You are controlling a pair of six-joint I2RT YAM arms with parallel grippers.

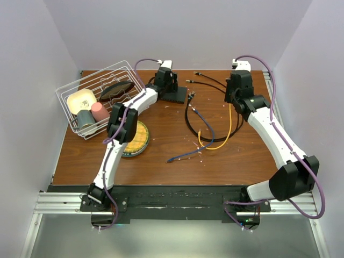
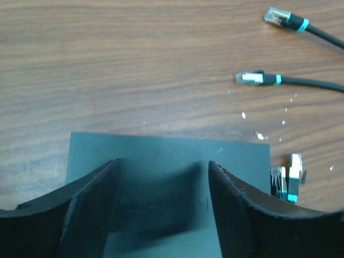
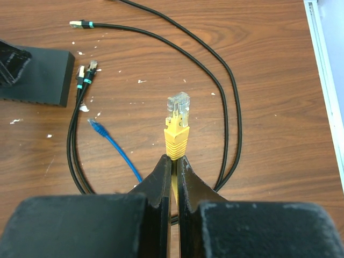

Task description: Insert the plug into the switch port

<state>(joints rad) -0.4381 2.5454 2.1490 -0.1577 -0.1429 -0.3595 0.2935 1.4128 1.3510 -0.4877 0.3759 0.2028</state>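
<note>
The right fingers [image 3: 161,180] are squeezed tight on the yellow cable [image 3: 176,142], just behind its clear plug [image 3: 178,105]. The plug sticks out past the fingertips. It is up in the air over the brown counter [image 3: 269,43]. It is not in the switch; the two are well apart.

The black switch [image 2: 164,199] lies flat on the counter. The left fingers [image 2: 88,207] are spread wide over the top of it and are not holding anything. I cannot tell if they touch the switch.

Two black plugs with blue-green bands [image 2: 287,180] lie just beside one edge of the switch. Another black plug [image 2: 250,78] lies farther out on the counter, and one more [image 2: 278,18] lies past that. Their black cables [image 3: 228,102] curl in big loops around the spot where the yellow plug hangs.

A blue cable [image 3: 115,148] lies on the counter between the switch and the yellow plug.

A white wire dish rack [image 1: 72,94] sits near the far left corner with cups in it.
</note>
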